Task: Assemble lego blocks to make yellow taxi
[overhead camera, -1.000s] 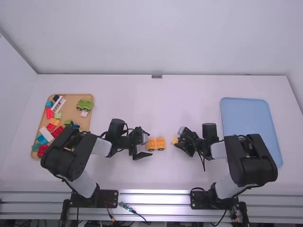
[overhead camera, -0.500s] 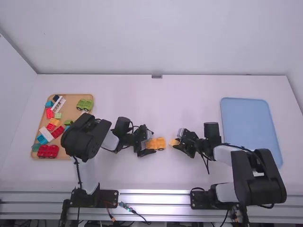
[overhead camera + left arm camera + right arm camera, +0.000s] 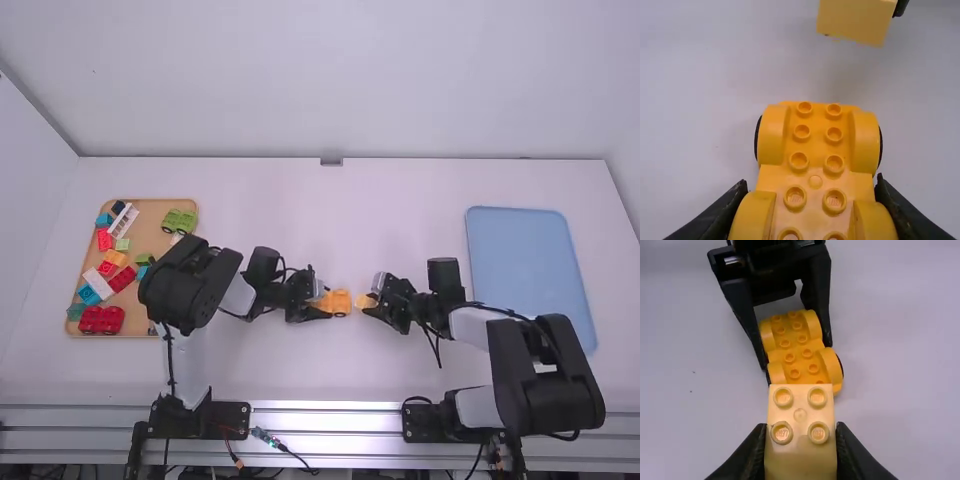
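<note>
Taxi base (image 3: 816, 169) — yellow, studded — bulges over black wheels.

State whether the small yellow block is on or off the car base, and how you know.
Off. The right gripper holds the block; the left wrist view shows table between it and the base.

Car (image 3: 815, 181): plastic, gleaming softly
Block (image 3: 800, 452): plastic, catching light smoothly
Tray, 3 o'clock (image 3: 525, 265): looking smooth, matt
Rail, 6 o'clock (image 3: 330, 415): shining like metal
Table (image 3: 330, 370): appearing smooth, matt
</note>
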### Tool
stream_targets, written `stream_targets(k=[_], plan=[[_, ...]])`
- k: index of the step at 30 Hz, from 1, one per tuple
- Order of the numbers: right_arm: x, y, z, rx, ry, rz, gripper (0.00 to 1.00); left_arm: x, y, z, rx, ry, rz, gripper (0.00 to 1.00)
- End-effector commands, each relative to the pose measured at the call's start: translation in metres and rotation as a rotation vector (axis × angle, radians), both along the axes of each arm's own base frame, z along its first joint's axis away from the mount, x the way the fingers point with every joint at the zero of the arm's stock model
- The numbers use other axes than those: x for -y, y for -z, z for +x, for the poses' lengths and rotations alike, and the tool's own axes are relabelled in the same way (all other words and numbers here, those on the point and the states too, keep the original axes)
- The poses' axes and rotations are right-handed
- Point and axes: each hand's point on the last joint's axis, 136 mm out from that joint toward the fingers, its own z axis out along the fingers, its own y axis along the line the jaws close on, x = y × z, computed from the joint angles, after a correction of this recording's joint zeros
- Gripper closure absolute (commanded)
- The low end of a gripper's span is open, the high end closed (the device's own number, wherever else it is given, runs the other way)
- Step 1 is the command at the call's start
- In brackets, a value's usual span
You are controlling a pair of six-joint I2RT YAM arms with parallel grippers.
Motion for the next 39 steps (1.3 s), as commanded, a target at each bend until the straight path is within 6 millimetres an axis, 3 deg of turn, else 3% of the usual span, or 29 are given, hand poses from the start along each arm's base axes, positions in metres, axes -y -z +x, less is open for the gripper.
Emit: stream_targets(k=[1, 3, 9, 14, 20, 28, 39], plan=[[-0.009, -0.012, 0.011, 0.044, -0.022, 0.0, 0.75, -0.002, 0.014, -0.019, -0.022, 0.032, 0.022, 0.61], [-0.013, -0.012, 0.012, 0.045, -0.033, -0.018, 0.76, -0.002, 0.014, -0.021, -0.019, 0.032, 0.02, 0.61], [-0.03, -0.01, 0.014, 0.044, -0.1, -0.054, 0.77, -0.007, 0.015, -0.023, -0.015, 0.019, 0.018, 0.78], [-0.037, 0.003, 0.012, 0.001, -0.145, -0.071, 0.74, -0.006, 0.015, -0.021, -0.049, 0.003, 0.017, 0.78], [-0.047, 0.014, 0.005, 0.004, -0.244, -0.127, 0.86, -0.007, 0.02, -0.016, -0.09, -0.012, 0.051, 0.82], [-0.052, 0.019, 0.007, 0.036, -0.229, -0.14, 0.89, -0.006, 0.021, -0.013, -0.117, -0.011, 0.06, 0.84], [-0.05, 0.024, 0.001, 0.013, -0.205, -0.133, 0.86, -0.008, 0.02, -0.019, -0.072, -0.01, 0.043, 0.84]])
